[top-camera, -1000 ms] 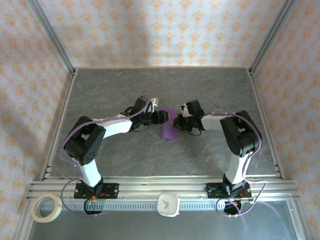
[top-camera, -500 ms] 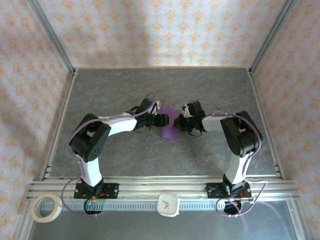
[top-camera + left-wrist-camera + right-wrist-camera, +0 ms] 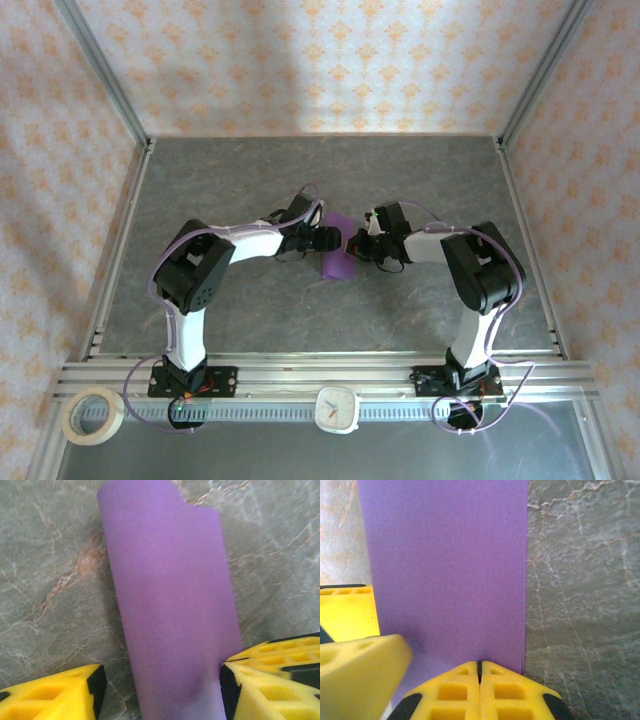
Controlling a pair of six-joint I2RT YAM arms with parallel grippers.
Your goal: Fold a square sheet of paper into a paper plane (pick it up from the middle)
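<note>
Paper [image 3: 450, 565] is doubled over into a long strip, so I judge the job to be at an early lengthwise fold, with no plane shape yet.

Nearest in the right wrist view, the right gripper [image 3: 479, 672] has its jaws pressed flat together on the strip about midway along its length, close to one long edge. The strip runs straight away from that pinch over the table [image 3: 580, 580].

In the left wrist view, the left gripper [image 3: 161, 682] stands part open and holds nothing. It straddles the strip [image 3: 170, 605]: one finger [image 3: 265, 680] touches the paper's edge, while the other [image 3: 55, 695] sits just off it with bare table between. Farther out, the strip's far end shows a small step, so the two layers look slightly out of line.

From above, the left gripper [image 3: 325, 238] and the right gripper [image 3: 357, 243] face each other mid-table with the paper [image 3: 338, 262] between them.

The next move likely calls for the left jaws to close squarely on both layers without dragging them further askew, then press the crease.
</note>
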